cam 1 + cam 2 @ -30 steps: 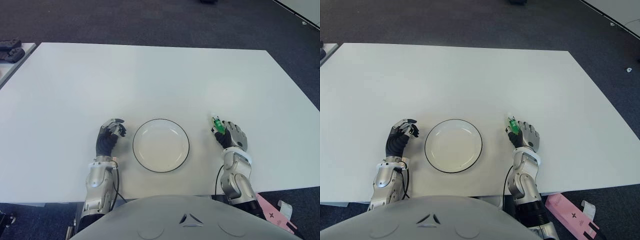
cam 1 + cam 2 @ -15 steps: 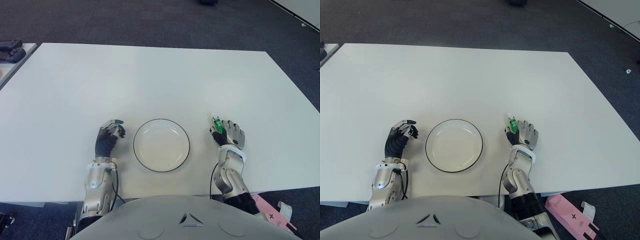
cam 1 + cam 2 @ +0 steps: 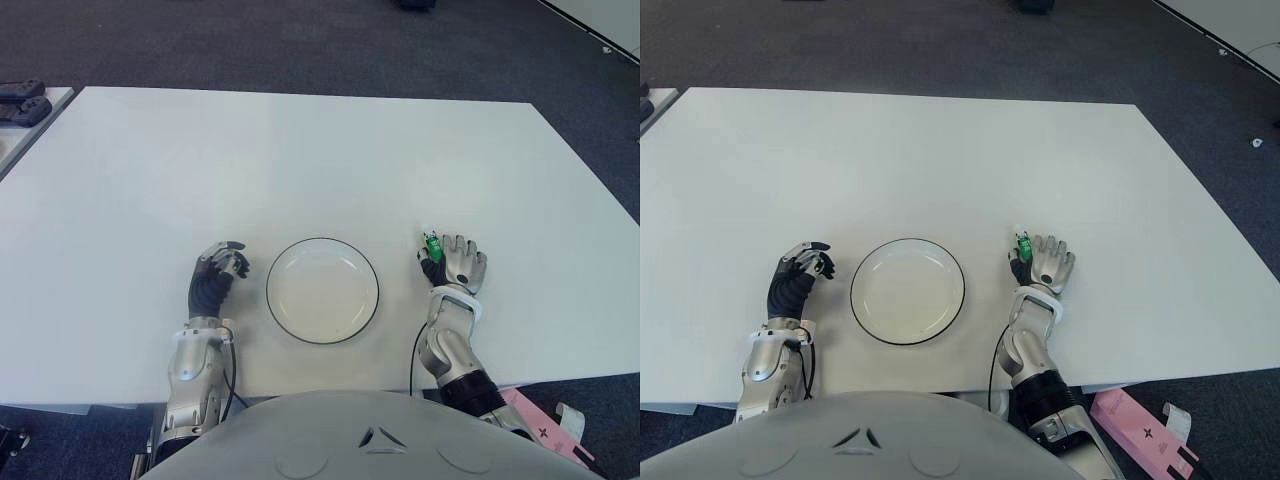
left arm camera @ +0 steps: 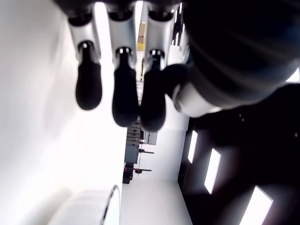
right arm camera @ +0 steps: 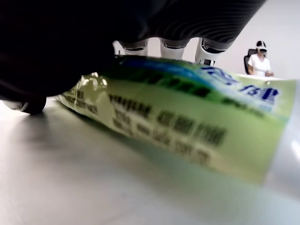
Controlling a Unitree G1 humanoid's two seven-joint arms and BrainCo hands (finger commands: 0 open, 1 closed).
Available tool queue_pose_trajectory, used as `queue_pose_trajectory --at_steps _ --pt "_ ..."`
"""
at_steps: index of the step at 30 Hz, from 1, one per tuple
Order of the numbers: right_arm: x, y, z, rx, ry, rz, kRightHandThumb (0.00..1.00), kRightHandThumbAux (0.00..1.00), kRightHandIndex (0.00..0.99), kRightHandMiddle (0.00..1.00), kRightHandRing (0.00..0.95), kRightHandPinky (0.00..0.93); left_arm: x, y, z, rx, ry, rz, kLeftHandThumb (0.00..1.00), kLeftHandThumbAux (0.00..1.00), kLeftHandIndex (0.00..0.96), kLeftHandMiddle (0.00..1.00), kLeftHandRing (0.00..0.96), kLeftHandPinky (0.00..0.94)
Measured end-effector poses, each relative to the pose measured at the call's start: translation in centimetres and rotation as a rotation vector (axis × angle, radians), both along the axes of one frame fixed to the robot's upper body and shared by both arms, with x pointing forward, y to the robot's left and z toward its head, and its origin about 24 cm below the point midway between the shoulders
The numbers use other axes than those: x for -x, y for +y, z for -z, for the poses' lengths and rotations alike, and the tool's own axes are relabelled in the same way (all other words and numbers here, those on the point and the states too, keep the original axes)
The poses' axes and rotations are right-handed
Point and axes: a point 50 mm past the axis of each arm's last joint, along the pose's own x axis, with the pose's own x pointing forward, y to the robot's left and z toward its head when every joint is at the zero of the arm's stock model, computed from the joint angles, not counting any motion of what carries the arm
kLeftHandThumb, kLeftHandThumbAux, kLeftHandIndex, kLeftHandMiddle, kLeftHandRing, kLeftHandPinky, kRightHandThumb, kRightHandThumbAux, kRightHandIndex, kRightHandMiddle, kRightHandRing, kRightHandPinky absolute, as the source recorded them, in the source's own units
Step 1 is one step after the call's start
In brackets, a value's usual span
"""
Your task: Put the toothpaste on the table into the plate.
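The toothpaste [image 3: 433, 244], a green and white tube, lies on the white table [image 3: 300, 160] just right of the black-rimmed white plate [image 3: 322, 290]. My right hand [image 3: 458, 264] sits palm-down over the tube, which shows only at the thumb side. In the right wrist view the toothpaste [image 5: 187, 122] runs crosswise under the palm. The fingers [image 5: 171, 47] stretch out behind it, and the thumb presses at its crimped end. The tube touches the table. My left hand [image 3: 218, 268] shows left of the plate, its fingers [image 4: 124, 96] curled and holding nothing.
A side table with black objects [image 3: 20, 100] stands at the far left. A pink box [image 3: 545, 425] lies on the floor at the lower right. The table's front edge runs close behind both wrists. A seated person [image 5: 259, 61] shows far off.
My right forearm has swung inward and the hand has turned a little over the toothpaste, which stays in place. The left hand has drifted slightly toward me.
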Motion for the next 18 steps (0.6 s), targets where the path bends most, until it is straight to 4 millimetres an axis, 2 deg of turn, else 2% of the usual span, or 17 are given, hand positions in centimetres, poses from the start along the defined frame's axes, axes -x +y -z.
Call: queue_pose_trajectory --at_steps 17,18 --pt "-0.18 -0.04 0.52 0.113 -0.047 -0.065 0.637 0.263 0.000 0.000 0.000 0.000 0.05 0.13 -0.01 -0.002 -0.001 -0.009 0.711 0.715 0.439 0.638 0.625 0.615" --pt "-0.19 -0.04 0.53 0.119 -0.047 -0.073 0.646 0.278 0.000 0.000 0.000 0.023 0.06 0.15 -0.01 -0.003 -0.001 -0.010 0.711 0.715 0.439 0.638 0.625 0.616"
